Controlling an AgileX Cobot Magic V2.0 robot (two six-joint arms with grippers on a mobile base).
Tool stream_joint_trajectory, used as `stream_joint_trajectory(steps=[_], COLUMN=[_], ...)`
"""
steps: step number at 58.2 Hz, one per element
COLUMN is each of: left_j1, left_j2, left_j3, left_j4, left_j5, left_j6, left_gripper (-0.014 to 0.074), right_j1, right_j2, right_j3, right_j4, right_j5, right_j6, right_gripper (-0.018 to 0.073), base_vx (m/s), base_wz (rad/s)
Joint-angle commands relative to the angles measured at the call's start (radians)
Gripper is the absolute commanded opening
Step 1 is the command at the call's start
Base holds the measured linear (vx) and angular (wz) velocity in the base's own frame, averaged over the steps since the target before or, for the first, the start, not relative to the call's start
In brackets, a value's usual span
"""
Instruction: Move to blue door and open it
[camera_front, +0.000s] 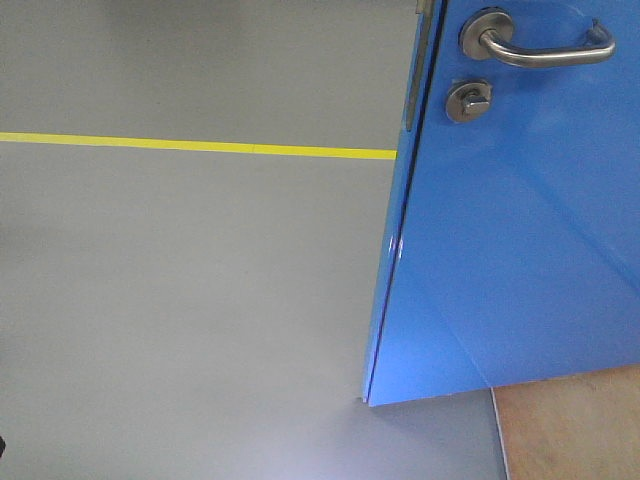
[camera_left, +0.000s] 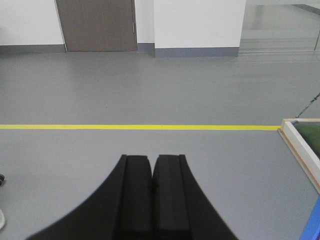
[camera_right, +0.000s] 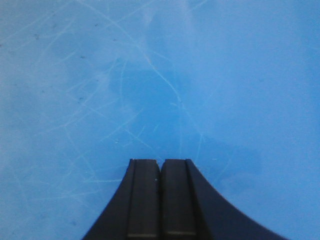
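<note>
Blue door (camera_front: 520, 250) fills the right of the front view, lever handle (camera_front: 545, 50) and thumb-turn (camera_front: 468, 100) at top. Grey floor (camera_front: 180, 300) with 1 yellow line (camera_front: 200, 146). Left gripper (camera_left: 152, 159) pads pressed together, empty, facing white wall (camera_left: 200, 22) and brown door (camera_left: 95, 25). Right gripper (camera_right: 160, 162) pads together, empty, close to the scratched door face.

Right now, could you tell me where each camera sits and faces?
Front: robot-mounted, looking down at the glossy bright-blue door panel and grey floor; no arms shown.
Left wrist: behind shut left end effector, facing open floor.
Right wrist: behind shut right end effector, facing the door.
Front and left share the yellow floor line.
</note>
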Motion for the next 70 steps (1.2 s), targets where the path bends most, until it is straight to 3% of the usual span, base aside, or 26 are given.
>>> stream_joint_trajectory(steps=[1, 70], left_j1=[-0.006, -0.006], left_j2=[-0.011, -0.011], left_j3=[-0.026, -0.026], left_j4=[-0.006, -0.006], left_j5=[-0.077, -0.077], left_j6=[-0.001, -0.001], left_gripper=[0.0073, 0.0073], right_j1=[0.002, 0.002], right_j2=[-0.021, -0.020], right_j3=[-0.026, -0.026], right_j4=[-0.006, -0.006], right_j5=[-0.055, -0.055], right_j6=[-0.006, -0.006], right_gripper=[0.0012, 0.0012], base_vx=[0.26, 0.25], base_wz=[0.09, -0.02])
